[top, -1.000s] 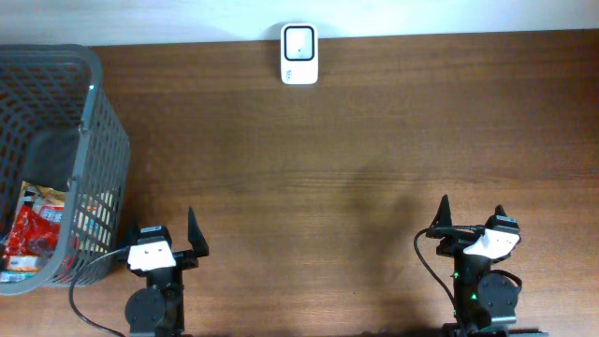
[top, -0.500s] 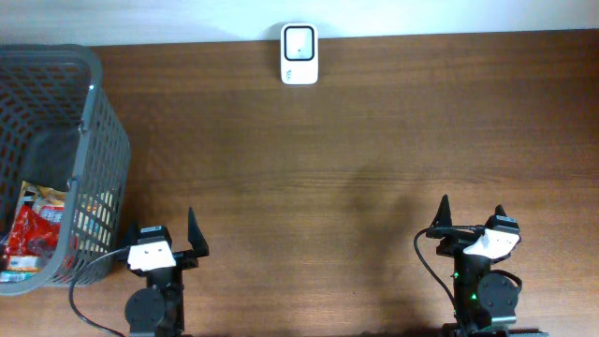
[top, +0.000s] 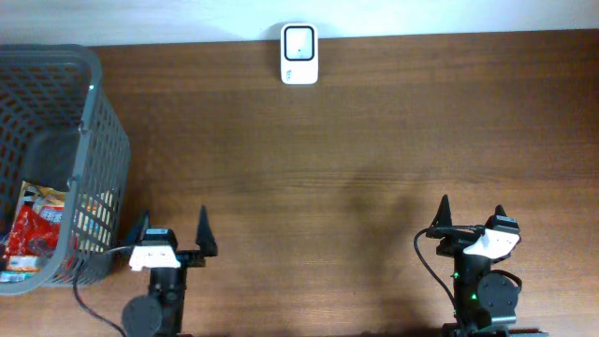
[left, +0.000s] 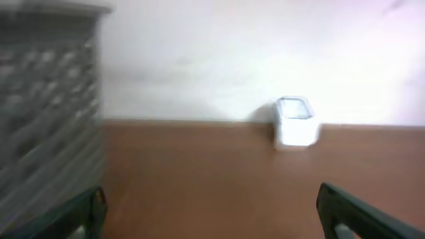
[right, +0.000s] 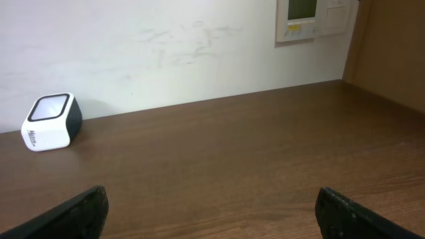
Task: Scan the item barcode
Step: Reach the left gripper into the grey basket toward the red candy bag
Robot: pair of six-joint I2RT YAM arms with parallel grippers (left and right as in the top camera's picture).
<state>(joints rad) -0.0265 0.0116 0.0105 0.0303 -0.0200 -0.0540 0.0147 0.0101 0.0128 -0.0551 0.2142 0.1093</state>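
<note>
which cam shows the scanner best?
Right wrist: the scanner is sharp, top window and side both visible. Overhead shows the scanner top-down and small; left wrist shows the scanner blurred.

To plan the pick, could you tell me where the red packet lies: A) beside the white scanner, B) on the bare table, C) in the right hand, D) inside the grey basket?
D: the red packet lies on the floor of the grey basket, seen from overhead.

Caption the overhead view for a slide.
Left gripper and right gripper open; packets in basket; scanner at table's far edge.
</note>
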